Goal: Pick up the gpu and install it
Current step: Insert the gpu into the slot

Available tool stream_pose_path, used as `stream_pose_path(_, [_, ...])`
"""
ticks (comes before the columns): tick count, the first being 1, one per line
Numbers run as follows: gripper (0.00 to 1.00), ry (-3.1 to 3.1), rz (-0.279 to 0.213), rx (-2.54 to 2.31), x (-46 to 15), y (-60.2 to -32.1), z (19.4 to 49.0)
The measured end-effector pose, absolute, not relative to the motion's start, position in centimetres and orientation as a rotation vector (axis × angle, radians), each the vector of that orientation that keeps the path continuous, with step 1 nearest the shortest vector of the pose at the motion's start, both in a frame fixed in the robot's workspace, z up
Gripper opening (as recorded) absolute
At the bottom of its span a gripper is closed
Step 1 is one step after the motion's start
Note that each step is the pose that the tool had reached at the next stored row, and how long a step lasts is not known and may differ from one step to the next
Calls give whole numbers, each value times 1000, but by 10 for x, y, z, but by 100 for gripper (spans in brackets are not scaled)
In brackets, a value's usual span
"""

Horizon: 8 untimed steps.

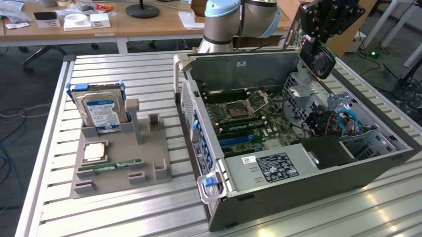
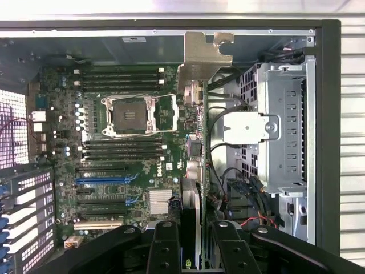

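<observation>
My gripper [image 1: 324,22] hangs above the far right part of the open computer case [image 1: 316,190], shut on the gpu [image 1: 317,55]. The gpu is a dark card with a round fan, hanging down from the fingers over the case's drive side. In the wrist view the gpu [image 2: 195,171] appears edge-on between my two black fingers [image 2: 164,246], with its silver bracket [image 2: 201,57] at the far end. It is held in the air above the case, on the drive cage's side. The blue expansion slots [image 2: 105,180] lie off to one side of the card.
The case lies on its side on a slatted metal table [image 1: 125,217]. On the exterior view's left, a grey holder [image 1: 118,163] carries a blue-labelled hard drive [image 1: 100,111], a processor [image 1: 95,151] and a green RAM stick [image 1: 108,166]. The arm's base [image 1: 231,24] stands behind the case.
</observation>
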State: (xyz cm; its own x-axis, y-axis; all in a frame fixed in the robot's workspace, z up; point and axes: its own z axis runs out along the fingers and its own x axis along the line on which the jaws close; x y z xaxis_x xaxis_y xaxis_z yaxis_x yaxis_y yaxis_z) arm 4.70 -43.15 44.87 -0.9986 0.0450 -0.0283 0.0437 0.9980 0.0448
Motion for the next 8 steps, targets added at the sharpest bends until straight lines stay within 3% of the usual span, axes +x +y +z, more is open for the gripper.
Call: stream_pose_path(8, [26,3112,70,16,47,-432,448])
